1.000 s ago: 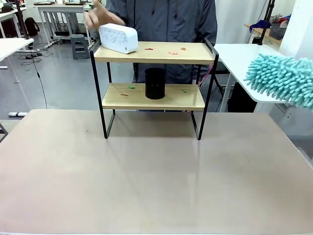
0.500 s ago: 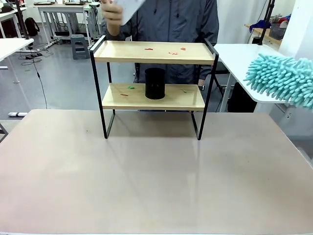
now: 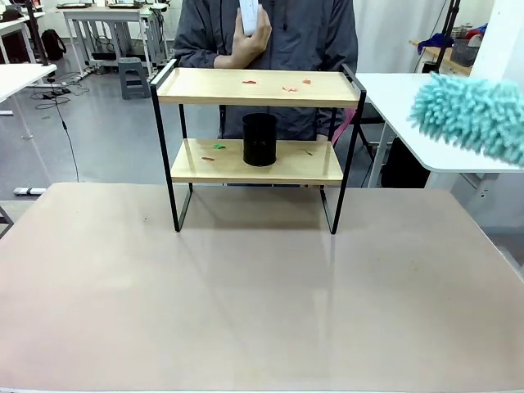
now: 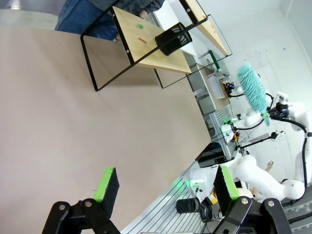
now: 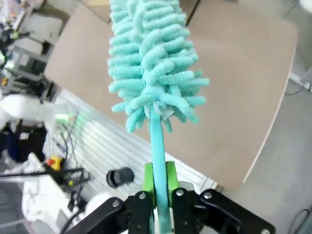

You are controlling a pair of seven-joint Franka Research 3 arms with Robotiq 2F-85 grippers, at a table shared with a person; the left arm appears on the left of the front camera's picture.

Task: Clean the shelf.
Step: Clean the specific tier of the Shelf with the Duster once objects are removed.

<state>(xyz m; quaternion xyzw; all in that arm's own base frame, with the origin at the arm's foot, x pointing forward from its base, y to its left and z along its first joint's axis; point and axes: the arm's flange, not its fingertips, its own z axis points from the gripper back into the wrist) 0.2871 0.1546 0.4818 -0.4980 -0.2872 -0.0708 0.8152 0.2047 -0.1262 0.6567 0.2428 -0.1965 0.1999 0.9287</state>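
Note:
The shelf stands at the table's far middle, two wooden boards in a black frame. Small red scraps lie on its top board. A black mesh cup stands on the lower board beside green and red scraps. Behind the shelf, a person's hand holds a white box at chest height. A teal fluffy duster hangs in the air right of the shelf, level with the top board. My right gripper is shut on the handle of the duster. High over the table, my left gripper is open and holds nothing, far from the shelf.
The tan table stretches bare in front of the shelf. A white side table stands at the right, under and behind the duster. The person stands close behind the shelf.
The person lifted the white box off the top board and now holds it upright at the chest. The duster rose slightly and tilted. The left gripper stays open.

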